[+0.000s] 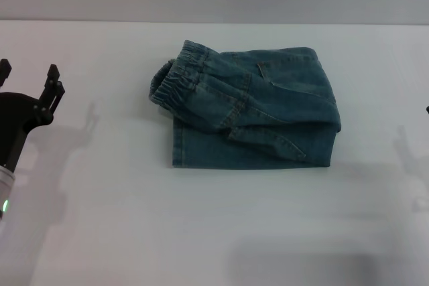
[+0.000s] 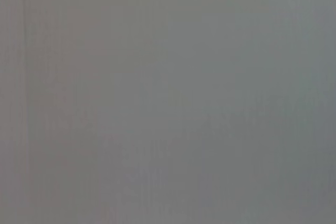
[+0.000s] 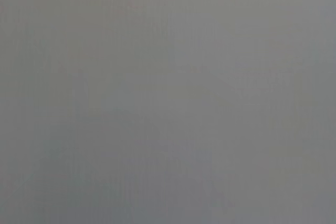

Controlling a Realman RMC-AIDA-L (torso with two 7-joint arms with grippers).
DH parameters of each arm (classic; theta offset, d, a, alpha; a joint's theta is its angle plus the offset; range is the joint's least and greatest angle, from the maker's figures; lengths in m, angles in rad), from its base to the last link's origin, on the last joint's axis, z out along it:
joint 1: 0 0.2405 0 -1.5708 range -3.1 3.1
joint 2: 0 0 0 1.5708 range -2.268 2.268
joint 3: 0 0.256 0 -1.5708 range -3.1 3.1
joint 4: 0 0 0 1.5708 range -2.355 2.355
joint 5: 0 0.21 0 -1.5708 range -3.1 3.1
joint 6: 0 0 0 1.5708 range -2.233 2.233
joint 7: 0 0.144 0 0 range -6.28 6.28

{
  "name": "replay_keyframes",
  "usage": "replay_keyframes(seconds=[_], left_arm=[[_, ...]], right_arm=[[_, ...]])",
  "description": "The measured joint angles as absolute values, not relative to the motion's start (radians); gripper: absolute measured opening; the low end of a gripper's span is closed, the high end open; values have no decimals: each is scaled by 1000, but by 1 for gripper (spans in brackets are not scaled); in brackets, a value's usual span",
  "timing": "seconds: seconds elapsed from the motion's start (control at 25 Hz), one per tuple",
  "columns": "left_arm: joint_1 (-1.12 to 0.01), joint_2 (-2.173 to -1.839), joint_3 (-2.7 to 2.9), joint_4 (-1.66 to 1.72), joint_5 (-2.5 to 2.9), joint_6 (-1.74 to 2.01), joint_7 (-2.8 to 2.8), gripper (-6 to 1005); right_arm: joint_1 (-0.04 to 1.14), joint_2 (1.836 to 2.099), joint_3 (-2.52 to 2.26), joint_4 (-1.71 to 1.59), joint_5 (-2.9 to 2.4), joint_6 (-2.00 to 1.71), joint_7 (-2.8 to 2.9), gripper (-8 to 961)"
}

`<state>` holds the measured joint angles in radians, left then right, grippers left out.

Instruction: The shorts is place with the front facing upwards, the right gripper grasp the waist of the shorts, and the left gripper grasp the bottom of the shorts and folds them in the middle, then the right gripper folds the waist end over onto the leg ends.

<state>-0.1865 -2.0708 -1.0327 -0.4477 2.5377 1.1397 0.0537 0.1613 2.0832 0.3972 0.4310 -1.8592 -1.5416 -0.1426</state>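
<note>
Shorts [image 1: 251,108] lie folded on the table [image 1: 100,219], waist [image 1: 177,82] on top. Left gripper [image 1: 28,75] (fingers spread, empty) hovers well left.

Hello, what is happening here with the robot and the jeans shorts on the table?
The shorts lie folded into a compact bundle on the white table, with the waist of the shorts on top at the left side. Nothing is holding them now. The left gripper is off to the left edge, open and clear of the cloth. The right gripper is out of sight. The folding looks finished.
</note>
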Motion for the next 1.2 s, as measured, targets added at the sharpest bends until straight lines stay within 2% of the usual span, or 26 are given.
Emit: replay_keyframes(seconds=[1.2], left_arm=[[-193,-2071,-1023,-442,2538,1140,50,784]], right_arm=[[157,2085,396,431,-1862,-1543,-143,809]])
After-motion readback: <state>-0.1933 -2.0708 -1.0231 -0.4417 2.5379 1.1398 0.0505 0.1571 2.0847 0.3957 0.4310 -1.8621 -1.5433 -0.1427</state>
